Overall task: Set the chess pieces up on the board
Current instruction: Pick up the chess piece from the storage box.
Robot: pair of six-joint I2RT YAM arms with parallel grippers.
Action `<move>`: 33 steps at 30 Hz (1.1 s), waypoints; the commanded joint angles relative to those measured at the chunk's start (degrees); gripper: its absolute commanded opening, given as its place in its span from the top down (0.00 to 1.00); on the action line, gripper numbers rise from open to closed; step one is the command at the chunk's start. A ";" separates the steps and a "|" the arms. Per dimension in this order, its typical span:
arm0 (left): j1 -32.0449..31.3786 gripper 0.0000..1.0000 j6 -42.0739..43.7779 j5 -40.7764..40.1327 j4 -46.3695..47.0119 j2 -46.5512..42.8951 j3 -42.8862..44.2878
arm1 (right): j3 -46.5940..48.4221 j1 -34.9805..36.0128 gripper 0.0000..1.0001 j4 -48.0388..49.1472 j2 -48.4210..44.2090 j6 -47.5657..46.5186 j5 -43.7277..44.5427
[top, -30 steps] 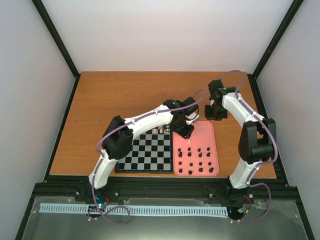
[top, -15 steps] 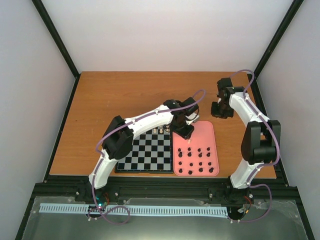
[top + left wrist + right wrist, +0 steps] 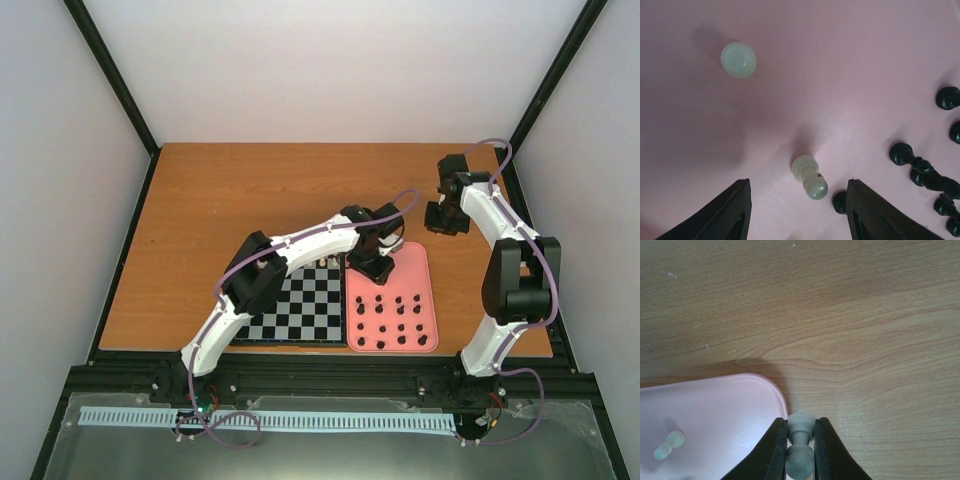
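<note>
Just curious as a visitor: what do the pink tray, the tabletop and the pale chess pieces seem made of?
Pink tray: likely plastic; smooth matte surface, rounded moulded rim.
Tabletop: wood or wood-look laminate; grain lines show.
Pale chess pieces: probably plastic; slightly glossy, faintly translucent, no grain visible.

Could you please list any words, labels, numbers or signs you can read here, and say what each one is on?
None can be read in any view.
The board, the pink tray and the chess pieces carry no print.
The white slotted strip along the near edge is too small to tell whether it bears marks.
</note>
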 commanded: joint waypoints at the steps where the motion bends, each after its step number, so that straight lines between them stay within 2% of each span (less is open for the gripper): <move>1: -1.18 0.46 0.07 0.53 -0.53 0.95 3.54 | 1.41 -0.71 0.94 0.43 1.01 -0.14 0.16; 6: -1.43 0.57 0.16 0.45 -0.94 1.88 3.84 | 1.10 -0.71 0.94 0.60 1.31 -0.31 -0.34; 12: -2.11 0.58 0.14 -0.33 -1.49 2.77 3.53 | 1.03 -0.70 0.94 0.64 1.27 -0.49 -0.59; 15: -2.25 0.64 0.01 -0.84 -1.10 2.79 2.80 | 0.64 -0.71 0.94 0.81 1.10 -0.59 -0.60; 26: -2.25 0.98 0.02 -4.16 -2.80 1.61 3.61 | -0.02 -0.71 0.94 1.16 0.79 -0.65 -0.53; 33: -0.90 0.99 -0.58 -7.15 -8.29 -6.80 5.76 | -0.38 -0.69 0.95 0.76 0.09 -0.51 -0.38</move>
